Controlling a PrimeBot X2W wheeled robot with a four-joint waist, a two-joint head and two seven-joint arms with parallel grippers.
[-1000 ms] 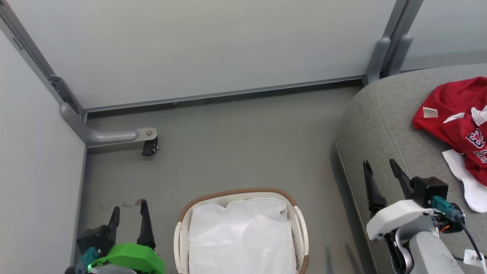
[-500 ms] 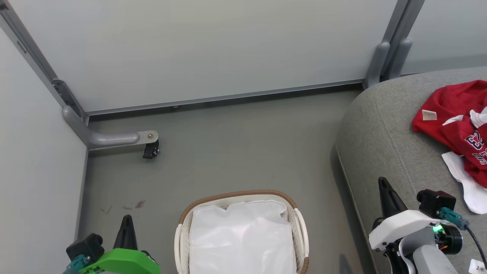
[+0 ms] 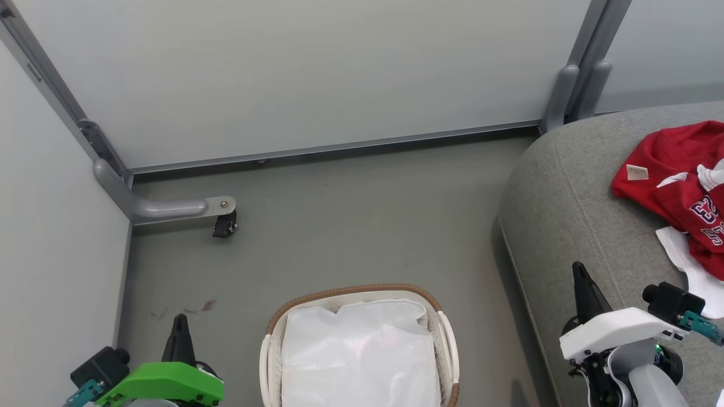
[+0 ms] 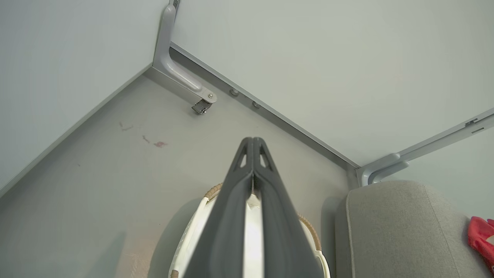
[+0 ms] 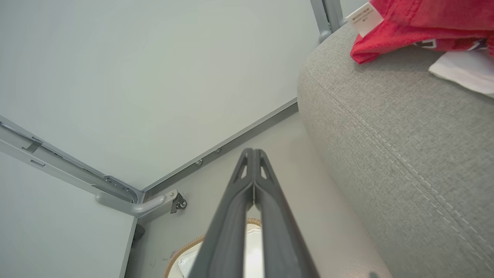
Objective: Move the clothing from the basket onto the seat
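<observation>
The red clothing (image 3: 679,186) with white panels and navy numbers lies on the grey seat (image 3: 571,186) at the right; its red edge and white tag (image 5: 364,17) also show in the right wrist view. The white basket (image 3: 444,333) with a brown rim stands on the floor at bottom centre, holding just its white liner (image 3: 356,350). My left gripper (image 3: 181,325) is shut and empty, left of the basket. My right gripper (image 3: 580,271) is shut and empty over the seat's front edge. Both wrist views show the fingers pressed together (image 4: 252,141) (image 5: 252,151).
Pale partition walls close off the back and left, with a grey metal foot and caster (image 3: 223,223) on the floor at the left. Another grey post (image 3: 571,90) stands behind the seat. Grey floor (image 3: 350,226) lies between basket and wall.
Both grippers have gone from open to shut and have drawn back toward the bottom of the head view. The camera has shifted slightly.
</observation>
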